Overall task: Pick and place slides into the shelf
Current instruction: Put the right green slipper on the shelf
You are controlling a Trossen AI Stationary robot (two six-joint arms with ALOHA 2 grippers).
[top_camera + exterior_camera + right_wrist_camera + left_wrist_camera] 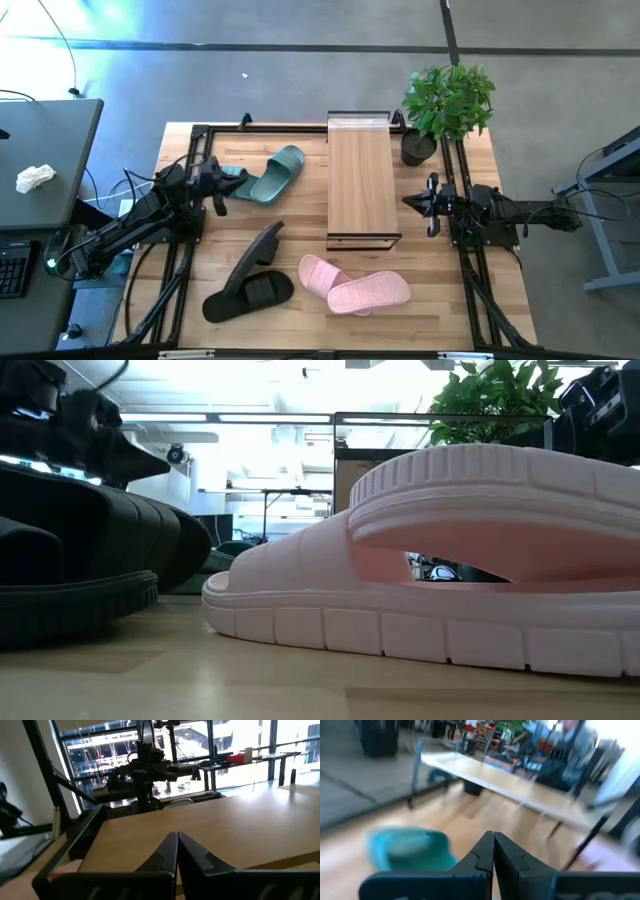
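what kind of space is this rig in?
Likely an indoor lab or workshop: bare grey concrete floor around the butcher-block wooden table, a dark side desk with a keyboard, and big windows behind.

Overhead sees all; low camera sits close behind pink slide (440, 570)

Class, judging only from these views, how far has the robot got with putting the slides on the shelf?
Done: nothing; the shelf is bare. In hand: nothing; the left gripper and right gripper are shut, empty. Left: green slides, black slides, pink slides, all on the table.
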